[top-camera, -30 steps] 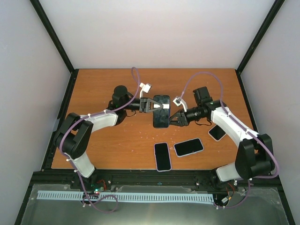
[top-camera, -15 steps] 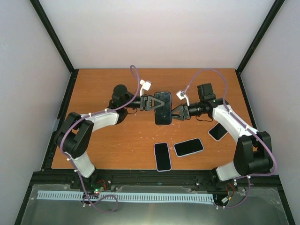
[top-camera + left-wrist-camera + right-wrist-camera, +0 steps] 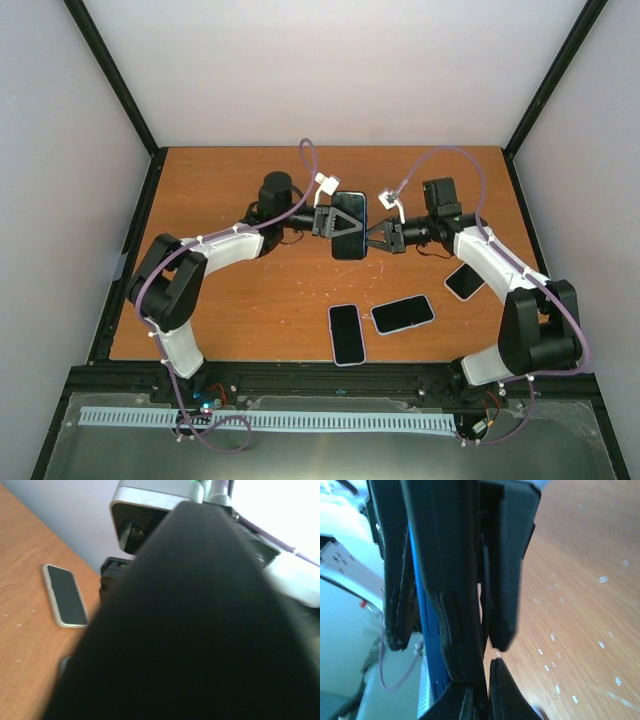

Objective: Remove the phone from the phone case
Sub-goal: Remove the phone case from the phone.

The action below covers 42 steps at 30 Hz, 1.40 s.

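Observation:
A dark phone in a black case [image 3: 349,225] is held up above the middle of the table between both grippers. My left gripper [image 3: 333,221] is opening at its left side. My right gripper [image 3: 373,238] is shut on its right edge. In the right wrist view the phone's blue side [image 3: 422,610] lies against the black case [image 3: 451,580], and my right fingertips [image 3: 504,690] pinch the case edge from below. In the left wrist view the black back of the phone [image 3: 190,630] fills the frame and hides my left fingers.
Three other phones lie on the wooden table [image 3: 230,300]: one near the front centre [image 3: 347,333], one beside it [image 3: 403,313], one under the right arm [image 3: 463,281]. One of them shows in the left wrist view [image 3: 65,596]. Black frame posts stand at the table corners.
The phone has stayed up between both grippers, away from the table. The left arm has stretched to the right. The right gripper has closed in on the phone's right edge.

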Motion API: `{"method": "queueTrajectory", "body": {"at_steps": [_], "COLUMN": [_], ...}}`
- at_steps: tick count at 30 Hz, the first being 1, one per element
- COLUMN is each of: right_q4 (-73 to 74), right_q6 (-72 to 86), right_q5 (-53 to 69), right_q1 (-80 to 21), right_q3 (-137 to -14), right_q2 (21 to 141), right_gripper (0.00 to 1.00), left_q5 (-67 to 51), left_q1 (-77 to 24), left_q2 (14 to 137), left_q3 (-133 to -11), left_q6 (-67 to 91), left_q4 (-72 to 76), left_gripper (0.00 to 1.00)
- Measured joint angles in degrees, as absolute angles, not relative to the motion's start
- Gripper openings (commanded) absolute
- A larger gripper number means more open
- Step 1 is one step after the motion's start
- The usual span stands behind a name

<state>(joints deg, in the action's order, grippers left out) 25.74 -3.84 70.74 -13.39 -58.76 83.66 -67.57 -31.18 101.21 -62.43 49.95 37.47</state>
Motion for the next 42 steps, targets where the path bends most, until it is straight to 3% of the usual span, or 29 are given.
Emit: {"method": "queueTrajectory", "body": {"at_steps": [6,13,18,23,28,35,42], "right_q4": [15.9,9.8,9.4,11.2,13.1,14.8,14.8], "right_q6": [2.2,8.7,13.9,18.2,21.0,23.7,24.9], "right_q5": [66.4,59.8,49.0,40.2,37.2,36.9,38.4], "right_q1": [-10.9,-9.8,-9.4,-9.3,-9.3,-9.3,-9.3], "right_q3": [-52.3,-48.6,-48.6,-48.9,-49.4,-49.8,-50.5], "right_q2": [84.1,85.9,87.0,88.4,90.8,92.6,94.0], "right_gripper": [0.03,0.03,0.03,0.03,0.03,0.03,0.03], "left_q5": [-63.2,-50.0,-33.3,-10.9,3.9,15.0,18.4], "left_q1": [-31.4,-30.9,-33.6,-46.1,-55.4,-57.6,-58.0], "left_q2": [102.3,99.2,93.1,90.9,94.7,103.7,108.6], "left_q3": [-62.6,-60.3,-57.3,-57.9,-60.4,-65.8,-68.4], "left_q6": [46.0,40.4,34.6,24.8,17.0,10.4,7.3], "left_q4": [26.1,16.9,10.0,5.1,1.7,0.4,0.8], "left_gripper": [0.65,0.72,0.69,0.66,0.6,0.59,0.59]}}
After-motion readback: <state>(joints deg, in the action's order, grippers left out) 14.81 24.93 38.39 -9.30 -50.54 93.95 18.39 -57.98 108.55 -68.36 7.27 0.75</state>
